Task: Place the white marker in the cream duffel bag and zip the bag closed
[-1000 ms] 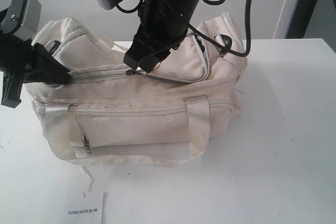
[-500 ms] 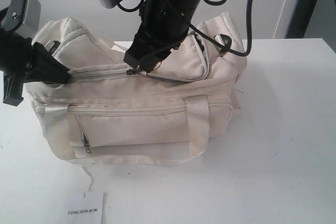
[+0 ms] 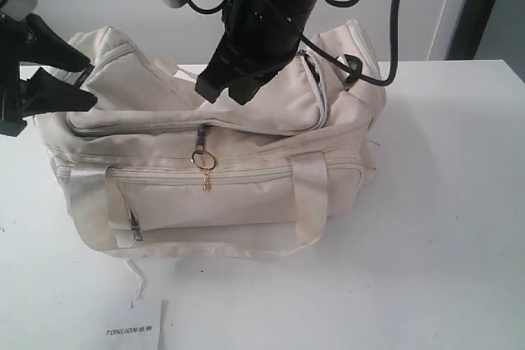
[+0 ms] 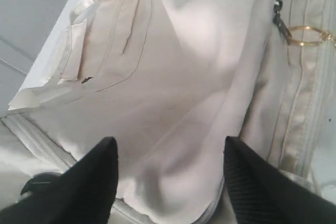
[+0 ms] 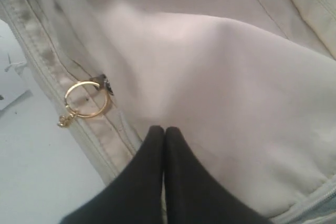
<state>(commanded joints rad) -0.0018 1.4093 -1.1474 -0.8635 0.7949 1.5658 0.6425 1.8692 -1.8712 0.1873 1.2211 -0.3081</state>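
Cream duffel bag (image 3: 205, 194): sits on the white table (image 3: 459, 202), front pocket facing the camera.
Open room: bare tabletop to the right of the bag and in front of it, apart from a printed card (image 3: 135, 329) off its front left corner.
Top flap (image 3: 262, 108): lies down over the bag. The gold ring (image 3: 203, 159) on the zip pull hangs midway along the front edge.
Right gripper (image 3: 223, 94): points down just above the flap, fingers pressed together on nothing.
Left gripper (image 3: 86, 81): at the bag's left end, jaws spread wide (fabric lies between them, unpinched).
Hard to tell: the white marker shows in no view, and how far the zip runs toward the bag's right end is unclear.
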